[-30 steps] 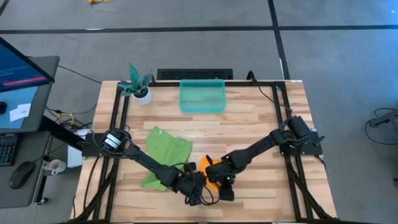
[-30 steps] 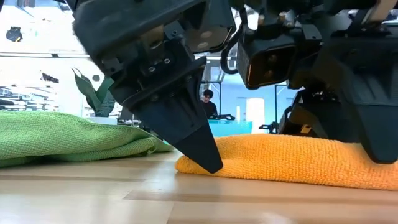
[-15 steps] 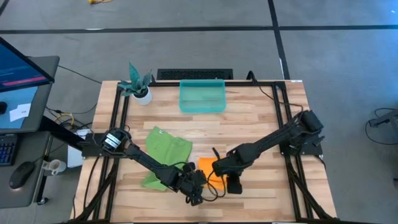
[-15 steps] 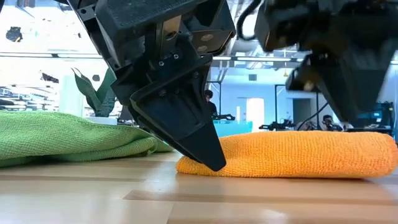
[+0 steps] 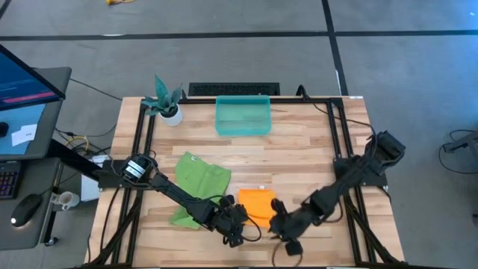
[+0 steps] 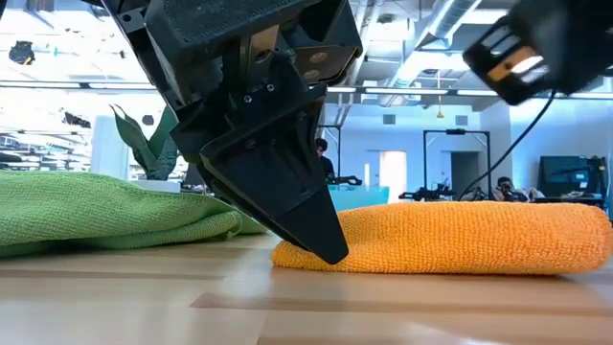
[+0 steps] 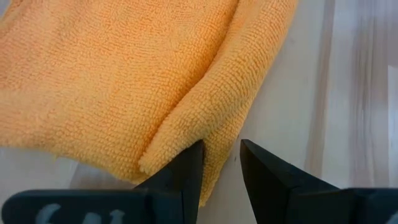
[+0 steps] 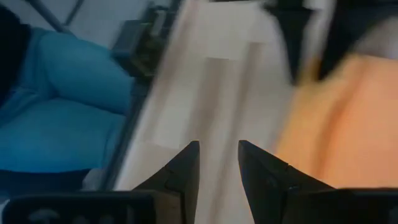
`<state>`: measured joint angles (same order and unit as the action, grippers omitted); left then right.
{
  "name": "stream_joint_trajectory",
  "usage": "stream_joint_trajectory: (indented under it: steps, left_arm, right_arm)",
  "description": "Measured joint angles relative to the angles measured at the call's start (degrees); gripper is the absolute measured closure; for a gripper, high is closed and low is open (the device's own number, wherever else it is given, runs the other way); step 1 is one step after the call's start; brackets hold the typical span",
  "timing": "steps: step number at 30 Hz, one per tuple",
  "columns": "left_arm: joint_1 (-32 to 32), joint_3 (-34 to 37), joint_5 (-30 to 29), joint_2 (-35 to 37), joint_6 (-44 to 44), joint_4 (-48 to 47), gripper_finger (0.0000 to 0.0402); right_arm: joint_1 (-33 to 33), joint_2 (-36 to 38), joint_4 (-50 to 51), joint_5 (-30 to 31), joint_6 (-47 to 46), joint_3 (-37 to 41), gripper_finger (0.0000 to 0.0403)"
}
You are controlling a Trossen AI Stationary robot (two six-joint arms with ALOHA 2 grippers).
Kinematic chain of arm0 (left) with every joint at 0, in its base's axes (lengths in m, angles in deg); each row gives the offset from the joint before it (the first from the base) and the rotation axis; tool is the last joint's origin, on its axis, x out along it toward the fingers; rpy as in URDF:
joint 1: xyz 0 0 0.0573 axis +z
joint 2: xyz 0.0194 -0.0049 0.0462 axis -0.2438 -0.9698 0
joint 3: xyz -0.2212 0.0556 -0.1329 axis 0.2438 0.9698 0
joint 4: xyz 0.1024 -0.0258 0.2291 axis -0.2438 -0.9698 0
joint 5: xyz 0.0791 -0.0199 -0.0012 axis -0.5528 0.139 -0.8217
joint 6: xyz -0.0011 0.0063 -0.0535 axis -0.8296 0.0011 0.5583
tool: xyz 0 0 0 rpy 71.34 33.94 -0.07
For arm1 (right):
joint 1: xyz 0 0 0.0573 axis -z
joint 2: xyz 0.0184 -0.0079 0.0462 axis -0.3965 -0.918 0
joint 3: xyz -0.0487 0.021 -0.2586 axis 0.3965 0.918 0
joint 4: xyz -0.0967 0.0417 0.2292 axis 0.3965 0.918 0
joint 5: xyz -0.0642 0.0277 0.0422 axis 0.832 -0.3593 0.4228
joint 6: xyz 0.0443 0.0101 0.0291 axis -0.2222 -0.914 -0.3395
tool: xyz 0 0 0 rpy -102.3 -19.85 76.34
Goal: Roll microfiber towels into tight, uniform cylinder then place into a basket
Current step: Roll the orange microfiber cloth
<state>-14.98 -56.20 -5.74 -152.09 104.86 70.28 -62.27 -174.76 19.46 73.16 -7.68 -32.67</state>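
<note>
Orange towel (image 6: 460, 238): folded flat on the wooden table (image 6: 144, 307); thick edge facing the camera
Left gripper (image 6: 321, 251): tip down at that towel's near-left edge, touching it
Green towel (image 6: 96, 206): heaped at left
Background: plant leaves (image 6: 134, 134); a person (image 6: 323, 158) far back

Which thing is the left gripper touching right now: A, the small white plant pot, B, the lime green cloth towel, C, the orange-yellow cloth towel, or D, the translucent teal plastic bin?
C: the left gripper rests its fingertips at the folded edge of the orange-yellow cloth towel.
</note>
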Motion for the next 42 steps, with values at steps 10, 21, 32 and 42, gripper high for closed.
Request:
stream_joint_trajectory:
  steps: [10,21,32,42]
  left_arm:
    - [0.0,0.0,0.0,0.0,2.7,0.2,0.0296]
    - [0.0,0.0,0.0,0.0,3.0,0.3,0.0296]
    - [-0.1,0.0,-1.0,0.0,2.0,0.3,0.0296]
    - [0.0,0.0,-1.5,-0.1,-0.2,0.5,0.0296]
  right_arm:
    - [-1.3,-8.1,-4.8,2.4,-2.6,0.2,0.0305]
    - [2.6,-9.0,-2.6,2.6,-7.4,0.1,0.0373]
    - [3.9,-9.0,2.5,7.8,-13.6,0.1,0.0386]
    - [7.1,-8.9,6.4,8.3,-21.0,0.0,0.0389]
